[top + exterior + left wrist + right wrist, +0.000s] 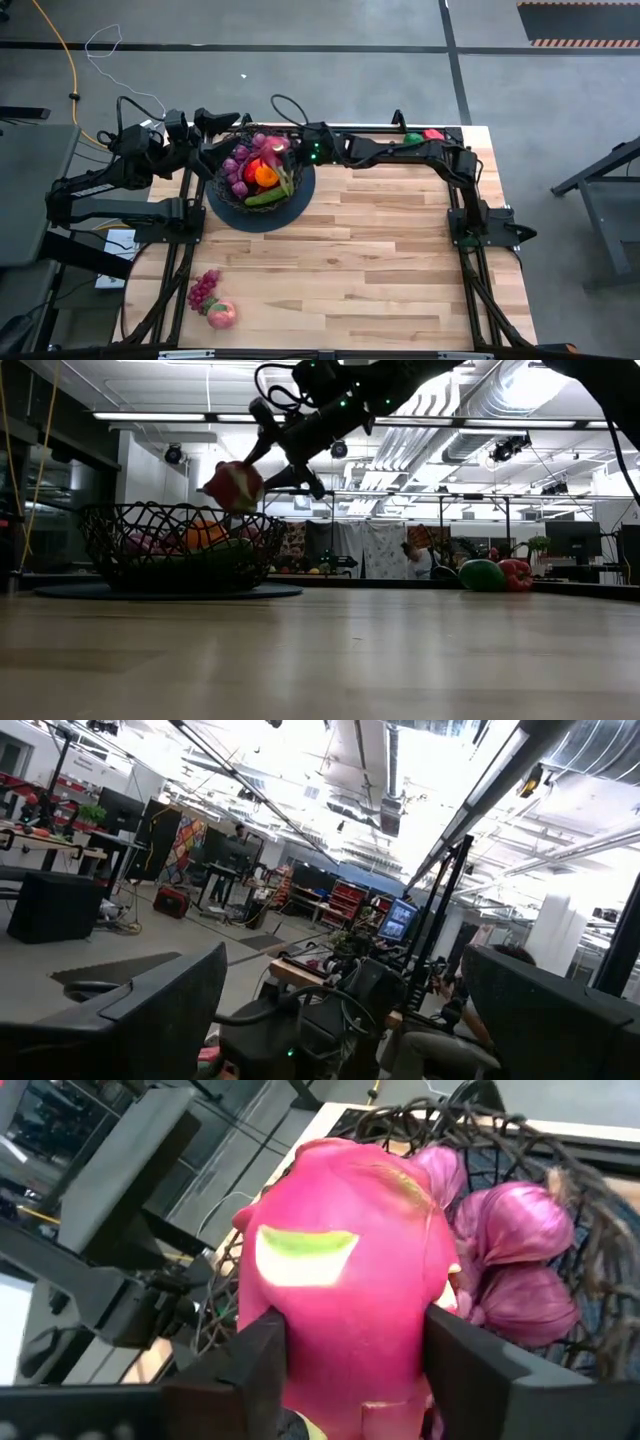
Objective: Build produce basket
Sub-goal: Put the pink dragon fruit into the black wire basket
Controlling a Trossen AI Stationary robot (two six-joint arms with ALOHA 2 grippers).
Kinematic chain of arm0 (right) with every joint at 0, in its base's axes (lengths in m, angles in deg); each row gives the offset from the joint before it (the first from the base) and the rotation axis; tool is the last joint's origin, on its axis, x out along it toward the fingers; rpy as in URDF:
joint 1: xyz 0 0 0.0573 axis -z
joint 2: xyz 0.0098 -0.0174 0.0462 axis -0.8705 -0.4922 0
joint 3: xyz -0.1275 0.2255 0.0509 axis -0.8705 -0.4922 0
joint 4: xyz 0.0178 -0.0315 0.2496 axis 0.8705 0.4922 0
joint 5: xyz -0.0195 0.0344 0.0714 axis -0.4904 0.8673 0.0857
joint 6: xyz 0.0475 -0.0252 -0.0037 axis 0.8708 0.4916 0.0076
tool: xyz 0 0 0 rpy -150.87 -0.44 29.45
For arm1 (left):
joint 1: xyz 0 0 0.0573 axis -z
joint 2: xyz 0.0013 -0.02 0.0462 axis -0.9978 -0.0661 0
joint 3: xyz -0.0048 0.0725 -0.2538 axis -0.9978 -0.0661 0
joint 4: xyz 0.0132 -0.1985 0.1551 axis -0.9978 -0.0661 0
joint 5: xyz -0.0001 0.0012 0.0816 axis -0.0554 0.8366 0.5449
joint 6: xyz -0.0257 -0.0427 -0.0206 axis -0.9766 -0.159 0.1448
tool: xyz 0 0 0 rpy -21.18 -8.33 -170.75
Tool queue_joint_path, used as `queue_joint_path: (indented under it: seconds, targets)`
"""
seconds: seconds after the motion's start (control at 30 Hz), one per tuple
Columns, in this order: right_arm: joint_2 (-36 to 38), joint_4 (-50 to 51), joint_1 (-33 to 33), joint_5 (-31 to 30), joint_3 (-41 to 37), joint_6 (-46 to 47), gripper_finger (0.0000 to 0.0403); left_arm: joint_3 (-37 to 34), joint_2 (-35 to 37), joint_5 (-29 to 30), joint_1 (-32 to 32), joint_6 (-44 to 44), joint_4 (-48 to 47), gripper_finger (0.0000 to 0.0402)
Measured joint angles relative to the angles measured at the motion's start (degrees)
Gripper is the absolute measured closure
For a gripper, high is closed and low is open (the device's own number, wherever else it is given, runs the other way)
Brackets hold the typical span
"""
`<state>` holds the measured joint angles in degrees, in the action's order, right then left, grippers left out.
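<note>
The black wire basket [216,186] stands on its dark round base at the table's far left. It holds red onions [237,170], an orange [266,176], a red mango and a green cucumber [265,198]. My right gripper [281,146] reaches over the basket from the right and is shut on a pink dragon fruit [235,486] with a green patch. In the low view the dragon fruit is just above the basket's rim [180,510]. My left gripper [345,1020] is open and empty at the basket's far left side [212,127]. My right gripper pinches the pink dragon fruit by two opposite sides [290,1350] between its two fingers [250,1370]. The fingers slant down from the table's right side. The dragon fruit is lifted clear, above the basket's rim and the red onions [520,1230].
A grape bunch [203,289] and a pink peach [222,314] lie near the table's near left corner. A green pepper [413,137] and a red pepper [433,134] lie at the far right edge. Bare wood spans the table's middle.
</note>
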<state>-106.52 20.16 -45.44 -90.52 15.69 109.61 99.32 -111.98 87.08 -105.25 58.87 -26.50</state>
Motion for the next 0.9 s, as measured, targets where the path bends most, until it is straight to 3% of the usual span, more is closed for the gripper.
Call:
queue_joint_path:
  seconds: [0.27, 0.67, 0.8, 0.9]
  targets:
    - [0.0, 1.2, 1.3, 0.9, 0.0, -0.1, 0.0128, 0.0, 0.0, 0.0, 0.0, 0.0, 0.0, 0.0011]
    - [1.9, 5.8, 2.1, -1.1, 0.0, 0.4, 0.0121, 0.0, 0.0, 0.0, 0.0, 0.0, -0.6, 0.0011]
    - [1.9, 2.8, 1.9, 1.2, 0.0, 4.8, 0.0121, 0.0, 0.0, 0.1, -0.1, 0.9, -1.1, 0.0011]
    - [1.9, 1.2, 1.2, -1.8, 0.0, 8.7, 0.0121, 0.0, 0.0, 0.4, -0.1, 1.4, -1.1, 0.0011]
